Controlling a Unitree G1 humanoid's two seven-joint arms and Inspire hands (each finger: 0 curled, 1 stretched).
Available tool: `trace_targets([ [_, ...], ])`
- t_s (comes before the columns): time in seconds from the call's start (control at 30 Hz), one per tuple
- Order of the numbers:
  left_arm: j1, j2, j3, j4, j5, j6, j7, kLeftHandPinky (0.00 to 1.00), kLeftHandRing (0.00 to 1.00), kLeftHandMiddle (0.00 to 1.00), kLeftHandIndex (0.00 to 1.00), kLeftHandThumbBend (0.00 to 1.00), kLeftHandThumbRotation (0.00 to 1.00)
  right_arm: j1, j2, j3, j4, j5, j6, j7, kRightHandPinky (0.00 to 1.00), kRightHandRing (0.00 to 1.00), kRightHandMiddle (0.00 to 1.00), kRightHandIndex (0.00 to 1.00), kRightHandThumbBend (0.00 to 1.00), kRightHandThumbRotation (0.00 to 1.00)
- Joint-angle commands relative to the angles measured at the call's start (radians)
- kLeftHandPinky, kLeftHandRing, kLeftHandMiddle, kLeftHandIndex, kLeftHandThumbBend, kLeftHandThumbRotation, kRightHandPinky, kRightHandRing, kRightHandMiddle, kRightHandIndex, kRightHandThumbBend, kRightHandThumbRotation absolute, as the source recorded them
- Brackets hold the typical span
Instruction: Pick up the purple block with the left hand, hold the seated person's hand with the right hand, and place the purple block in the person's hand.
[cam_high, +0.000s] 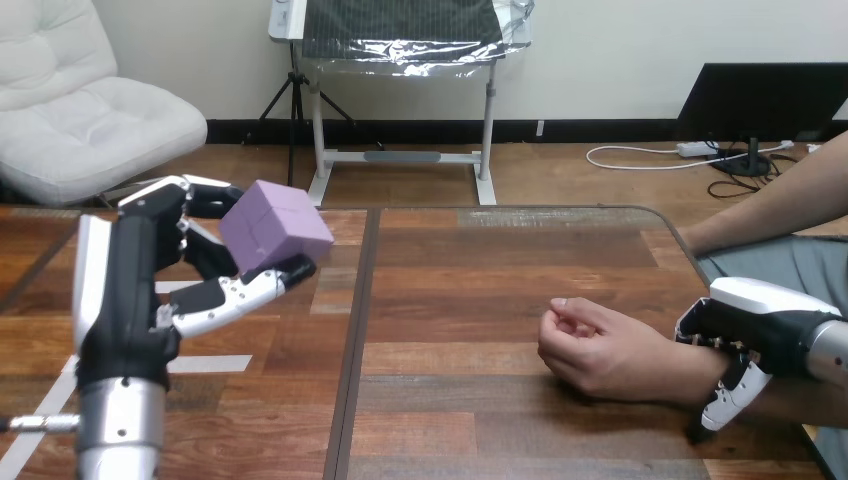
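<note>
Left robot hand (190, 270) was up off the worktop (480, 270) at the view's left, gripping the purple block (275, 225): fingers curled round the block's far-left side, thumb pressed under its lower right edge. Block was in the air, tilted, one corner pointing up, a faint seam line across its faces, clear of the worktop. Left forearm (120, 430) rose near-vertical from the bottom edge, back of the hand toward the left. Right robot hand (745, 320) was at the view's right edge, down at worktop level, closed on the person's wrist (690, 378): fingers hooked over the top of the wrist, one more reaching down its near side toward the worktop. The person's hand (600, 350) rested on the worktop just left of that grip, loosely fisted, fingers curled in with the fingertips at its upper left. Person's forearm ran off to the right behind the right robot hand. Block and person's hand were well apart, with the dark seam (355, 340) running down the worktop between them: block left of the seam and raised, person's hand right of it and lying flat. White tape strips (210, 362) lay on the worktop below the left robot hand
</note>
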Motion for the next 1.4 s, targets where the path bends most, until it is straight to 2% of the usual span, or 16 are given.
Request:
trace_targets([
  [0.0, -0.114, 0.011, -0.019, 0.063, -0.016, -0.018, -0.01, 0.27, 0.31, 0.36, 0.41, 0.56, 0.0, -0.026, 0.005, -0.036, 0.015, 0.038, 0.004, 0.007, 0.26, 0.34, 0.44, 0.51, 0.89, 0.0],
  [0.27, -0.176, 0.018, -0.034, 0.156, -0.003, -0.042, -0.016, 0.27, 0.31, 0.37, 0.42, 0.55, 0.0, -0.041, -0.002, -0.052, -0.008, 0.066, -0.008, 0.003, 0.27, 0.35, 0.44, 0.5, 0.89, 0.0],
  [0.47, -0.23, 0.019, -0.044, 0.243, -0.014, -0.058, -0.026, 0.27, 0.31, 0.37, 0.43, 0.56, 0.0, -0.052, -0.005, -0.062, -0.035, 0.075, 0.009, 0.014, 0.31, 0.39, 0.46, 0.5, 0.88, 0.0],
  [0.77, -0.315, 0.024, -0.06, 0.381, -0.013, -0.076, -0.028, 0.27, 0.32, 0.38, 0.44, 0.58, 0.0, -0.056, 0.001, -0.085, -0.075, 0.103, 0.006, 0.022, 0.32, 0.38, 0.46, 0.5, 0.9, 0.0],
  [1.1, -0.406, 0.011, -0.069, 0.536, -0.034, -0.094, -0.028, 0.3, 0.34, 0.39, 0.44, 0.6, 0.0, -0.052, 0.012, -0.105, -0.128, 0.136, 0.015, 0.049, 0.34, 0.4, 0.46, 0.5, 0.92, 0.0],
  [1.37, -0.469, 0.003, -0.084, 0.637, -0.041, -0.101, -0.028, 0.3, 0.34, 0.39, 0.45, 0.61, 0.0, -0.044, 0.022, -0.113, -0.168, 0.139, 0.028, 0.048, 0.35, 0.41, 0.46, 0.49, 0.92, 0.0],
])
